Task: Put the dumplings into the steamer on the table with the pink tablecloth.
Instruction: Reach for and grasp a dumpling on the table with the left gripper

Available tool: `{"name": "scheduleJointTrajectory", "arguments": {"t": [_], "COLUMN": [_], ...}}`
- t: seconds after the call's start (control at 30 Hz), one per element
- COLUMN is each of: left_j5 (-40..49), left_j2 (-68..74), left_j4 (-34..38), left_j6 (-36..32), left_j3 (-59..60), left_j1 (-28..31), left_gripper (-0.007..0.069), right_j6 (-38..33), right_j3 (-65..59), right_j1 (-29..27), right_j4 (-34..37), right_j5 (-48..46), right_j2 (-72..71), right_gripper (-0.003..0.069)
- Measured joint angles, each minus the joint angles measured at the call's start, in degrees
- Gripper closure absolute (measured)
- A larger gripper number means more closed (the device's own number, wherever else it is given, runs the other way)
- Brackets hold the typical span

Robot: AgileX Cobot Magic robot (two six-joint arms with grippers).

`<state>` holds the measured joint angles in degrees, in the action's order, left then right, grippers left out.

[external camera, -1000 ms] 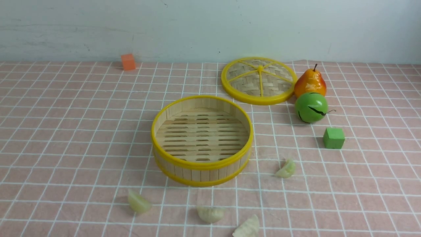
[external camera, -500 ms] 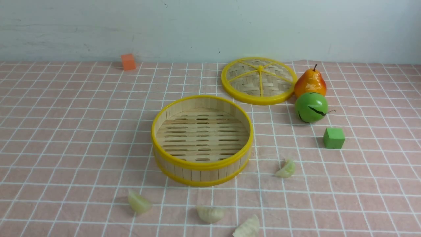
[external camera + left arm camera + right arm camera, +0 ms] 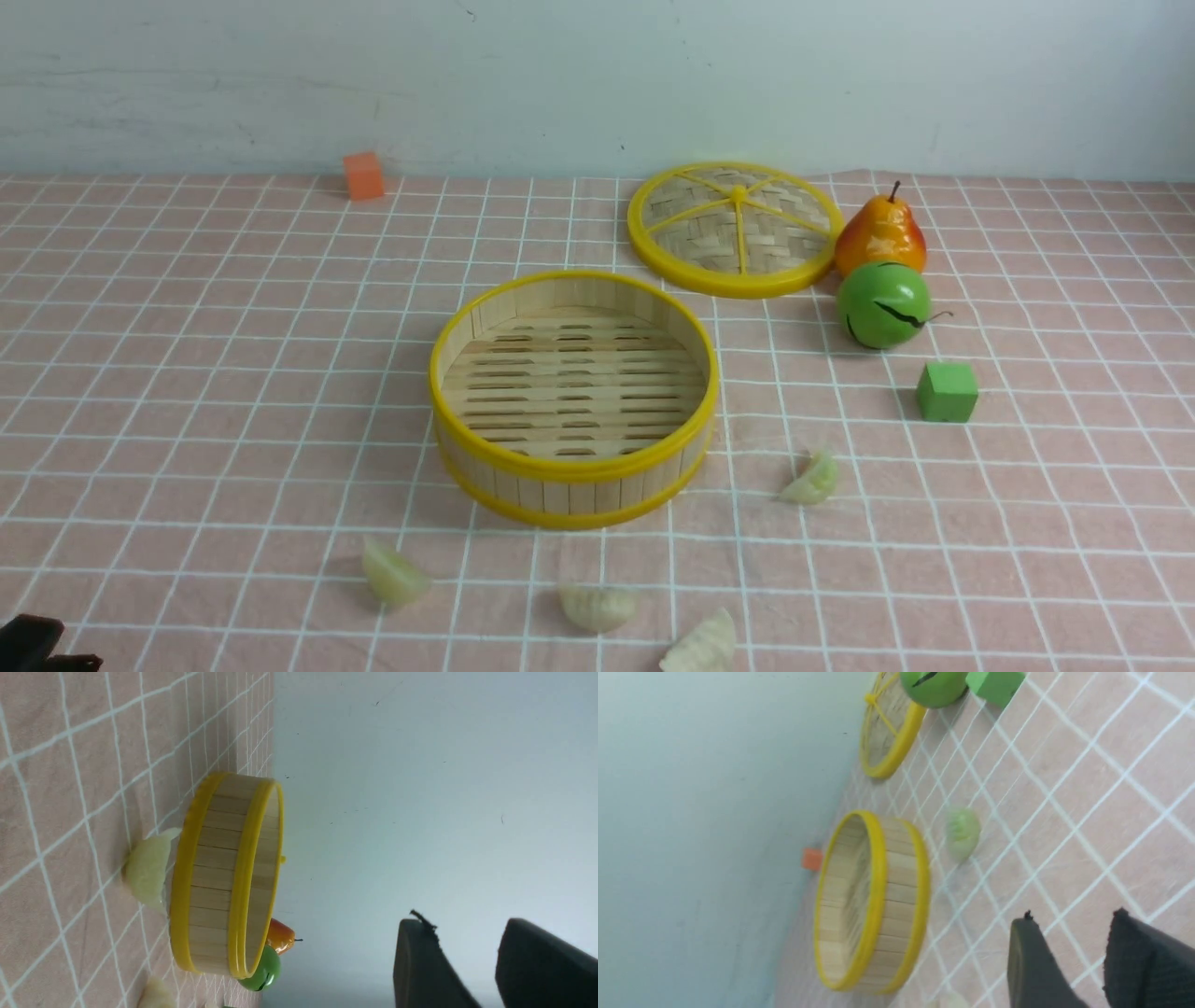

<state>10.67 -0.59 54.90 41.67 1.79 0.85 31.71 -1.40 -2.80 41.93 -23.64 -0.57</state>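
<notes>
Likely light, soft, slippery dumplings (image 3: 597,607); pinch gently across the fat middle. Both parted, empty: left gripper (image 3: 467,933), right gripper (image 3: 1071,926).

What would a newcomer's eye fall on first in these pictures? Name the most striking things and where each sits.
The empty round steamer with yellow rims stands mid-table on the pink checked tablecloth. Its lid lies behind it to the right, beside a pear and a green fruit. Four pale dumplings lie on the cloth near the steamer's front and right.
</notes>
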Motion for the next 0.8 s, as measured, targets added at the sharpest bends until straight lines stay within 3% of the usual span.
{"name": "scheduleJointTrajectory", "arguments": {"t": [0.1,0.27,0.33,0.4,0.5,0.67,0.73,0.77,0.8], "left_j5": [0.9,7.8,13.1,17.1,27.3,42.6,47.1,47.4,48.9], "left_j2": [0.0,0.0,1.3,4.4,15.7,34.6,41.7,42.3,46.6], "left_j4": [0.5,-0.7,-3.3,-6.1,-15.1,-27.5,-32.4,-32.8,-36.2], "left_j6": [-3.7,-21.5,-30.0,-32.5,-36.4,-42.5,-44.5,-44.4,-44.1], "left_j3": [0.0,-6.2,-11.8,-15.9,-26.2,-41.4,-46.3,-46.7,-49.2], "left_j1": [0.0,0.0,0.0,0.0,0.0,-0.1,-2.3,-2.7,-6.3], "left_gripper": [0.0386,0.0402,0.0460,0.0506,0.0638,0.0638,0.0638,0.0638,0.0638], "right_j6": [0.9,-2.0,-8.6,-12.4,-23.9,-41.4,-51.0,-51.0,-57.1], "right_j3": [0.0,0.0,0.2,1.0,5.5,16.7,23.6,24.3,30.1], "right_j1": [0.0,0.0,0.0,0.0,0.0,0.0,0.0,0.0,0.1], "right_j4": [0.9,1.0,1.2,1.2,1.2,0.0,-1.7,-1.9,-2.8], "right_j5": [0.3,1.6,2.4,2.6,4.3,2.8,-3.2,-3.2,-10.2], "right_j2": [0.0,0.0,0.0,0.0,2.9,17.4,27.0,27.8,34.2], "right_gripper": [0.0420,0.0420,0.0420,0.0420,0.0463,0.0644,0.0677,0.0677,0.0678]}}
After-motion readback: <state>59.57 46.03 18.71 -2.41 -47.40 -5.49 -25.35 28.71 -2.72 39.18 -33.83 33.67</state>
